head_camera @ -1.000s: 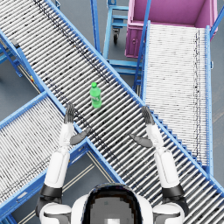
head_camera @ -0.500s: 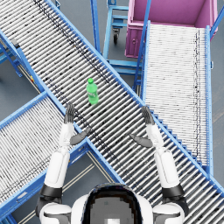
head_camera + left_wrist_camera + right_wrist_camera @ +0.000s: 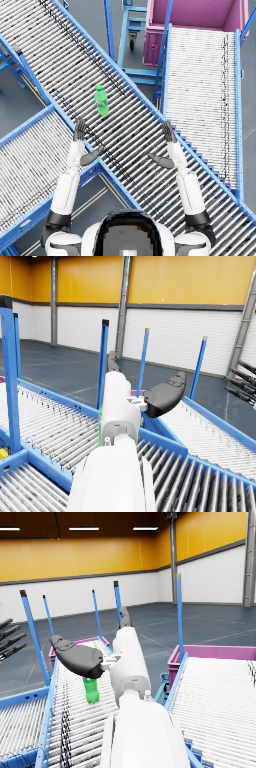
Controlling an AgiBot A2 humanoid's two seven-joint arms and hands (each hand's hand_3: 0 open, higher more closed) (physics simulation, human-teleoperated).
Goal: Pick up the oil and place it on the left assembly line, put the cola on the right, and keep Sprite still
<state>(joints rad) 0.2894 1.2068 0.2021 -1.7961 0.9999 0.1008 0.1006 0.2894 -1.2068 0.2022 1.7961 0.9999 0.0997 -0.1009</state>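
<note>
A green Sprite bottle (image 3: 101, 99) stands upright on the long diagonal roller conveyor (image 3: 135, 135), beyond and between my two hands. The right wrist view shows the same green bottle (image 3: 91, 690) partly behind my right thumb. My left hand (image 3: 81, 145) hovers over the conveyor's near-left edge, open, holding nothing. My right hand (image 3: 166, 147) hovers open over the conveyor to the right, empty too. In the wrist views the left hand (image 3: 162, 396) and right hand (image 3: 80, 657) show spread thumbs. No oil or cola is in view.
A second roller line (image 3: 27, 160) lies at the lower left, a third (image 3: 202, 90) runs at the right up to a magenta bin (image 3: 195, 12). Blue frame rails (image 3: 115, 30) and posts stand between the lines.
The Sprite bottle has travelled along the diagonal conveyor, up and to the left, away from my hands. Both hands have stayed where they were.
</note>
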